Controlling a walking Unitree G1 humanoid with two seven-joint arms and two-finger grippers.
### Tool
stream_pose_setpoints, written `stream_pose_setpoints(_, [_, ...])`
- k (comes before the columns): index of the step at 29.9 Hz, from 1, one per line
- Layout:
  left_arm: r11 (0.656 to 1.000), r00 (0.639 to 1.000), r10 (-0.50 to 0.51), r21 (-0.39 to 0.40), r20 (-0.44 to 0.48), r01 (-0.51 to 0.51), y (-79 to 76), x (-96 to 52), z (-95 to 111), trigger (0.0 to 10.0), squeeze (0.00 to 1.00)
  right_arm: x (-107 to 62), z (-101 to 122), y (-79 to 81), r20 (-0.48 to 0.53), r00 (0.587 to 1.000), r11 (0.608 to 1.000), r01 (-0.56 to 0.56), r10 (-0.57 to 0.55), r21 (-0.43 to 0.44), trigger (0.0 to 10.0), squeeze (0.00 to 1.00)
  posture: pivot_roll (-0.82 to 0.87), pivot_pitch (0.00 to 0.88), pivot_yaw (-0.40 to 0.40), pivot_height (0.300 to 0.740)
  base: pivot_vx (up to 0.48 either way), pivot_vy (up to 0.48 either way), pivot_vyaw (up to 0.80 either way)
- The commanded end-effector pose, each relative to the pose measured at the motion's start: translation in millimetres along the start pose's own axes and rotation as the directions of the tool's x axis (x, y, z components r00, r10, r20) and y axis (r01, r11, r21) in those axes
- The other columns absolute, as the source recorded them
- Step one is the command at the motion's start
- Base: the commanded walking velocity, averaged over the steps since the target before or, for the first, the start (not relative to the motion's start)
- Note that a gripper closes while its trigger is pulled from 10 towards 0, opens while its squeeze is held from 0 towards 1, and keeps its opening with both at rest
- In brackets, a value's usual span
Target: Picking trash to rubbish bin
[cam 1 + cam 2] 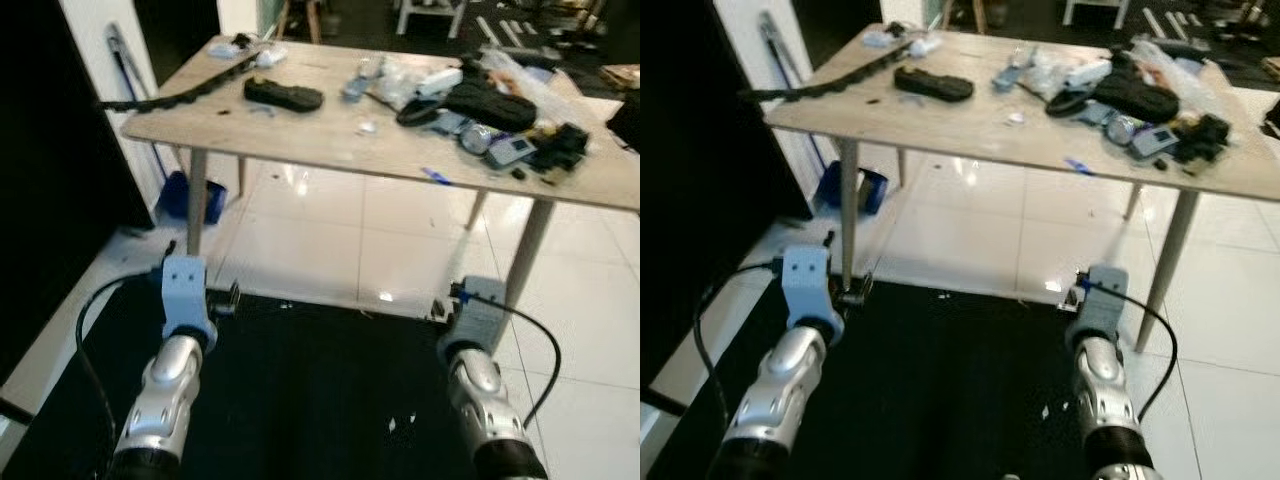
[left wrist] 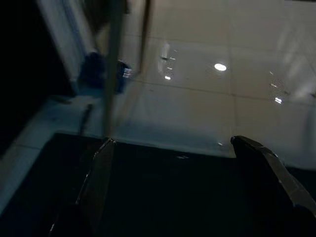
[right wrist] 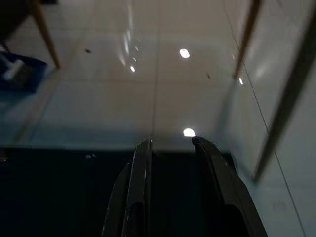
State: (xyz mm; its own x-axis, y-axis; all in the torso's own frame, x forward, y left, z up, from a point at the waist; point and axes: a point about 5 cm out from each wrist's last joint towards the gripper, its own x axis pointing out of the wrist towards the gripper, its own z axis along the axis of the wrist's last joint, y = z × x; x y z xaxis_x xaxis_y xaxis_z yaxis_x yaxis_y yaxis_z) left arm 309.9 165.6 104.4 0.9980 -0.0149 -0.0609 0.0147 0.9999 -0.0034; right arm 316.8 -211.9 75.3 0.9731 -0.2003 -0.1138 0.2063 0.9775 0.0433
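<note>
Left eye view: a wooden counter (image 1: 330, 140) stands ahead on a white tiled floor (image 1: 330, 250), and both arms are held low in front of the robot over a black mat (image 1: 300, 390). The trash lies scattered on the counter: a small crumpled white scrap (image 1: 366, 127) near the middle, a blue scrap (image 1: 436, 177) at the front edge, and clear plastic wrap (image 1: 400, 80) towards the back. A black sole-shaped pad (image 1: 283, 95) sits left of middle, a black chain (image 1: 190, 92) runs along the left edge, and a heap of black gear (image 1: 510, 120) crowds the right end. No rubbish bin can be made out; a blue tub (image 1: 190, 198) sits on the floor by the left leg.

The left claw (image 2: 173, 148) is wide open and empty, hanging above the mat's far edge. The right claw (image 3: 170, 143) holds nothing, its fingers only a narrow gap apart.

The step in hand looks like the approach, with nothing picked yet. To do it well, I would close in squarely on the front edge first, since both claws are well short of the counter. The white scrap seems the easiest start, as it lies clear of other things. The right claw needs to open wider before reaching.
</note>
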Motion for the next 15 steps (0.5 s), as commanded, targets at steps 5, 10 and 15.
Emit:
stream_pose_setpoints(5, [1.0,0.999,0.025,0.005,-0.034,-0.025,5.9,-4.0,-6,10.0,0.0,-1.8,-1,8.6,0.003,1.0,0.999,-0.016,0.016,0.046,10.0,0.0,0.02,0.141,-0.016,0.74,0.304,0.0,0.0])
stream_pose_setpoints(10, [1.0,0.999,0.02,0.013,-0.03,-0.02,5.4,-4.0,-5,10.0,0.0,1.9,11,11.1,0.033,0.998,0.998,-0.06,0.06,-0.005,10.0,0.0,0.02,0.147,-0.015,0.74,0.305,0.0,0.0])
stream_pose_setpoints(15, [1.0,0.999,0.024,0.018,-0.027,-0.023,5.0,-3.1,-4,10.0,0.0,8.6,25,12.2,0.07,0.995,0.998,-0.067,0.068,-0.012,10.0,0.0,0.02,0.153,-0.021,0.74,0.306,0.0,0.0])
